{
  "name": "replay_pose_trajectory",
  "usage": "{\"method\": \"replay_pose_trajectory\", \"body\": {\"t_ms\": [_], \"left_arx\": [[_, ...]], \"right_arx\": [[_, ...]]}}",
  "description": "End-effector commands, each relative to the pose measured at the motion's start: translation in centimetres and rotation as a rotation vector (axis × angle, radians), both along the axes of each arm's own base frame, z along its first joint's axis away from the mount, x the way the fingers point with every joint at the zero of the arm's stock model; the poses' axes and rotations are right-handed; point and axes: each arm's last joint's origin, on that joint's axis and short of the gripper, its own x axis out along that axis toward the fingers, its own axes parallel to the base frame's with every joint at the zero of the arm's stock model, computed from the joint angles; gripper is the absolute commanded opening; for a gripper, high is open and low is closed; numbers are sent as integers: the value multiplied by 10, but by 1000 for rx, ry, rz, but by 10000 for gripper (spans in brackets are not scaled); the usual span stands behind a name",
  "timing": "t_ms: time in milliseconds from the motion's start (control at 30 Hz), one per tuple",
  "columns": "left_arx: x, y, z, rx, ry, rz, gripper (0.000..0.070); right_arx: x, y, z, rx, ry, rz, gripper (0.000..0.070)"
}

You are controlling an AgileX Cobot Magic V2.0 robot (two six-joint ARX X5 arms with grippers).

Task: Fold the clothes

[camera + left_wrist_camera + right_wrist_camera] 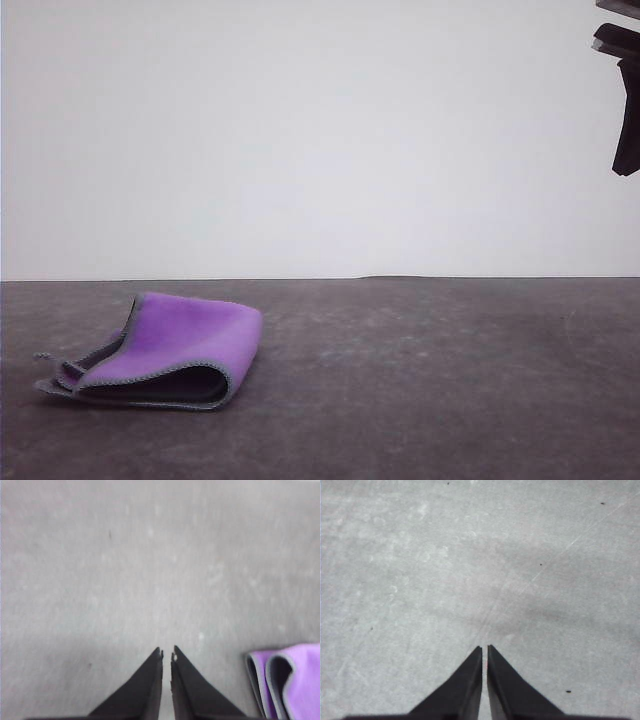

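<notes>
Front view, cloth: the clothes (165,350), a small folded cloth, lies on the grey table (420,380) at the left, purple face up over the rounded fold, dark grey inside the open end, grey stitched edging along the layers.
Front view, layers: stacked edges fan out at the cloth's left end; how many layers cannot be counted.
Front view, arm: a black part of the right arm (625,90) hangs at the top right corner, cut off by the frame, well apart from the cloth; its fingers cannot be made out here.
Left wrist view, gripper: the left gripper (166,655) has its two black fingers pressed nearly together, only a thin slit between the tips, holding nothing, above bare table.
Left wrist view, cloth: the cloth's folded end lies near the fingers, apart from them, cut off by the frame edge; the picture is blurred.
Right wrist view, gripper: the right gripper (484,649) has its fingers closed to a thin slit, empty, above scuffed, speckled table.
</notes>
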Motion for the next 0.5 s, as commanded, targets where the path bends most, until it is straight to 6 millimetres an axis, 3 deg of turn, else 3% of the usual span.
{"method": "replay_pose_trajectory", "body": {"t_ms": [0, 200, 467], "left_arx": [[-8, 0, -10, -19, -93, 17, 17], [-27, 0, -45, -31, -232, 36, 17], [-34, 2, -72, -20, -217, 147, 17]], "right_arx": [[2, 0, 2, 3, -11, -3, 12], [2, 0, 2, 3, -11, -3, 12], [2, 0, 2, 3, -11, -3, 12]]}}
